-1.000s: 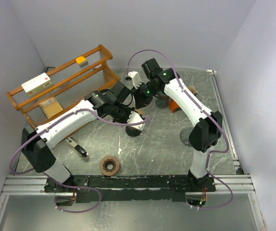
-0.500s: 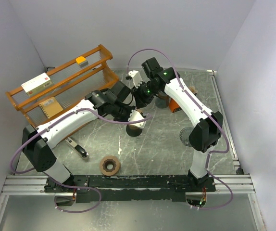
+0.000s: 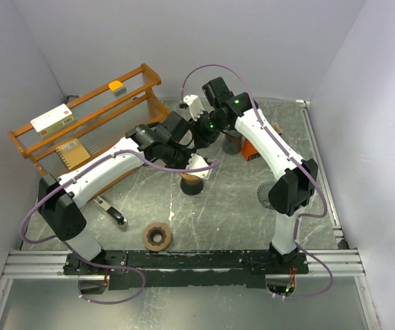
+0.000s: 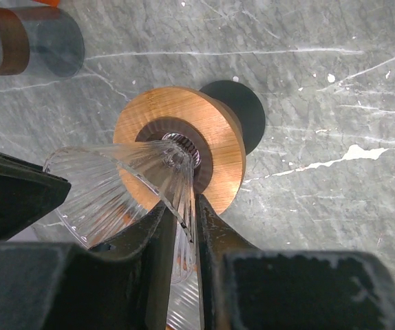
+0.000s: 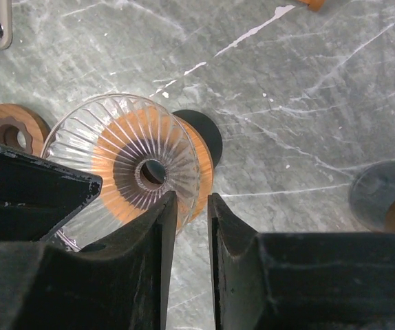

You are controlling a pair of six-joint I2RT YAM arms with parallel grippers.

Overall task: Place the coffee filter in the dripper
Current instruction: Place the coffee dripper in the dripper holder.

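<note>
Left wrist view: the near rim of the glass dripper [image 4: 108, 185] vanishes behind the black body of the left gripper [image 4: 185, 227]. A brown-banded cylinder [image 4: 18, 41] is cut off at the top-left corner. Right wrist view: the right gripper [image 5: 192, 206] may or may not be pinching the dripper's rim. A wooden ring [image 5: 8, 127] is half covered, and a dark round shape [image 5: 382, 194] is blurred.

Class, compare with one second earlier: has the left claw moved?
Yes. The left claw moved slightly back, farther from the fixed wooden ring.
</note>
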